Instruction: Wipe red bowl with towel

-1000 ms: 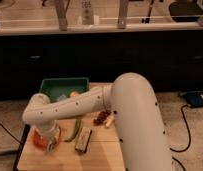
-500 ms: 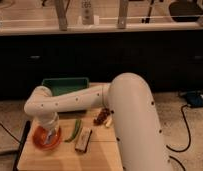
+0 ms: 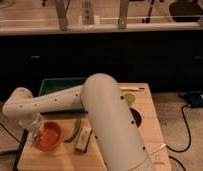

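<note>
The red bowl point(image 3: 50, 136) sits at the front left of the wooden table point(image 3: 145, 107). My gripper point(image 3: 35, 131) hangs from the white arm's wrist and points down at the bowl's left rim. A pale bluish-grey patch at its tip, touching the rim, looks like the towel point(image 3: 38, 135), but I cannot separate it clearly from the gripper. The white arm point(image 3: 102, 110) sweeps across the table from the lower right and hides much of its middle.
A green rectangular tray point(image 3: 59, 84) stands behind the arm at the back left. A green pod point(image 3: 74, 131) and a tan block point(image 3: 83, 139) lie just right of the bowl. A dark round object point(image 3: 136, 116) and a pale green item point(image 3: 129, 97) lie to the right. A cable runs along the floor at right.
The arm's wrist end has swung left and the gripper has shifted from over the bowl's middle to its left rim, so more of the bowl's inside shows. The bowl has stayed put.
</note>
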`<action>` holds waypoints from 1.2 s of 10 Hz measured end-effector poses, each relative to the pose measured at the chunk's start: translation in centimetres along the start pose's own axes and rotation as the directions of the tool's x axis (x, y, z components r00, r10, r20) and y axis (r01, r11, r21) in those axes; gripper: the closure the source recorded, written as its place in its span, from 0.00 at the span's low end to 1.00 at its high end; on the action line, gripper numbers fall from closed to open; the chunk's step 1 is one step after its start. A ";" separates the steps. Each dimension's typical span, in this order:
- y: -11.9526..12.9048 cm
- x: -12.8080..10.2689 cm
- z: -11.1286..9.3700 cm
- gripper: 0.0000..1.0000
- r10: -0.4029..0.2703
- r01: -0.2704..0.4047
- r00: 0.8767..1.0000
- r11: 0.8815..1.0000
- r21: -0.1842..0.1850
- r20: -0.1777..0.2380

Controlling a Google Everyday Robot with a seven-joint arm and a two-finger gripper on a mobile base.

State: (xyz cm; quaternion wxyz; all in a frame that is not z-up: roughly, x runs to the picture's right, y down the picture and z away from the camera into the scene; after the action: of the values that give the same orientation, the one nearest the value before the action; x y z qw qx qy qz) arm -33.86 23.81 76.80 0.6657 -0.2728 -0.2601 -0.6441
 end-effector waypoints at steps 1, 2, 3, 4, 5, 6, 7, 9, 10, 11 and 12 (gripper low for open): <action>-0.3 -0.9 0.2 1.00 -0.022 0.022 1.000 1.000 -0.006 0.005; 0.1 -1.4 0.3 1.00 -0.026 0.026 1.000 1.000 -0.011 0.009; 1.0 -1.9 0.4 1.00 -0.020 0.020 1.000 1.000 -0.016 0.010; 2.2 -2.3 0.4 1.00 -0.011 0.012 1.000 1.000 -0.016 0.011; 4.0 -2.6 0.3 1.00 0.005 -0.005 1.000 1.000 -0.017 0.010; 5.9 -2.7 0.2 1.00 0.026 -0.026 1.000 1.000 -0.016 0.007; 7.7 -2.7 0.1 1.00 0.055 -0.055 0.998 0.998 -0.015 0.001; 9.6 -1.8 -0.2 1.00 0.106 -0.106 0.994 0.994 -0.008 -0.011; 9.9 -1.1 -0.5 1.00 0.121 -0.121 0.993 0.993 -0.005 -0.018; 9.6 -0.1 -0.8 1.00 0.128 -0.128 0.991 0.992 0.002 -0.027; 9.0 0.6 -1.3 1.00 0.125 -0.125 0.992 0.992 0.003 -0.035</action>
State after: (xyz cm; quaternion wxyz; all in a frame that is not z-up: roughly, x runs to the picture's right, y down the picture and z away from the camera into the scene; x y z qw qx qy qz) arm -24.89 22.68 76.05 0.7091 -0.2770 -0.2311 -0.6058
